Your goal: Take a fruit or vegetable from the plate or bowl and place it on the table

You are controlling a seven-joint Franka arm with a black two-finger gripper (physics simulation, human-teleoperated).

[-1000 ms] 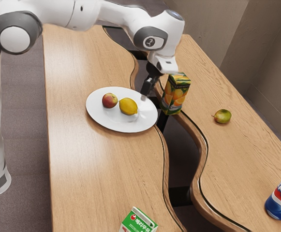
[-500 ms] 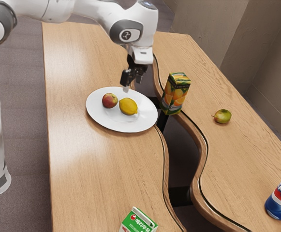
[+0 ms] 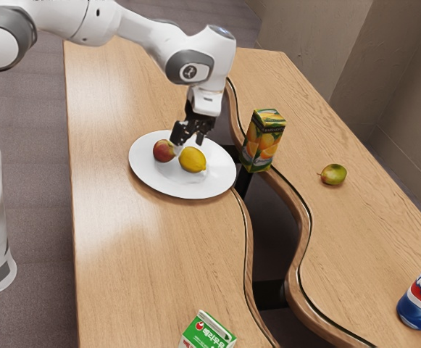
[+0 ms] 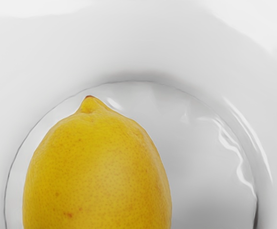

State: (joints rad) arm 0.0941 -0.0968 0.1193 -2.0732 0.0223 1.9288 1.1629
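- On a round white glossy plate (image 3: 146,175), a yellow oval lemon (image 3: 192,160) is set beside a round red apple (image 3: 163,151).
- Toward the exterior view's right, a tall orange-and-green carton (image 3: 263,142) is stood near the plate; farther right, a round green fruit (image 3: 334,175) is placed on the pale wooden table (image 3: 123,268).
- In front, a small green-and-white carton (image 3: 205,334) is set left of a blue cylindrical can (image 3: 420,301).

"PSI" on blue can (image 3: 419,304), Korean txt on grn/wht carton (image 3: 207,336)

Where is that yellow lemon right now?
In the exterior view, the lemon lies on the white plate, beside the reddish fruit, toward the exterior view's right, with my gripper just above.
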